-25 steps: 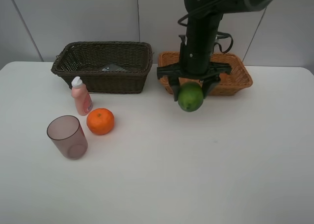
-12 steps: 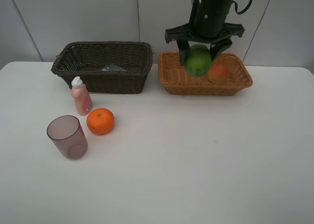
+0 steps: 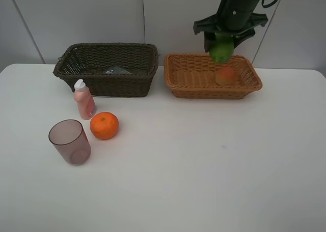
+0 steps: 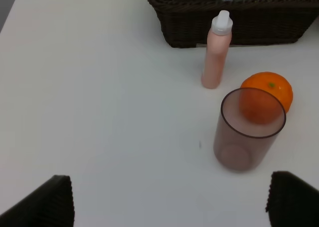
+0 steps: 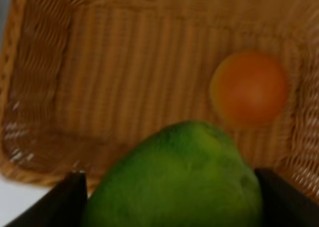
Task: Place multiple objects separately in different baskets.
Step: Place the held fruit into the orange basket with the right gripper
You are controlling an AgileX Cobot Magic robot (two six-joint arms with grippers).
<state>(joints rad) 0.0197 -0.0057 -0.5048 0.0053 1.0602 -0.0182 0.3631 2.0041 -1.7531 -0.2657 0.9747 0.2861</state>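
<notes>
The right gripper (image 3: 222, 45) hangs high above the far end of the light tan basket (image 3: 204, 93). Its jaws are closed on the green lime (image 3: 221, 53), which bulges out below the fingers. Down in that basket, almost straight under the lime, sits the peach-like fruit (image 3: 225, 76).

That is my main worry. Let go from this height, the lime would likely land on the peach, glance off and roll. The tan basket is shallow, so a lively bounce could carry it over a wall onto the tabletop (image 3: 204, 161), and a round fruit loose on a smooth top may not stop before the edge. Lowering first, and shifting toward the bare weave at the basket's other end, looks safer to me. Going down has its own hazard, though: the fingers could catch the wicker rim or press the lime onto the peach.

The left gripper (image 4: 169, 207) is wide open with nothing in it. It is over the tabletop near the mauve cup (image 4: 248, 130), the orange (image 4: 274, 85) and the pink bottle (image 4: 216, 53), which stand in front of the dark basket (image 4: 224, 25). The bottle and cup look easy to tip if it comes in carelessly
</notes>
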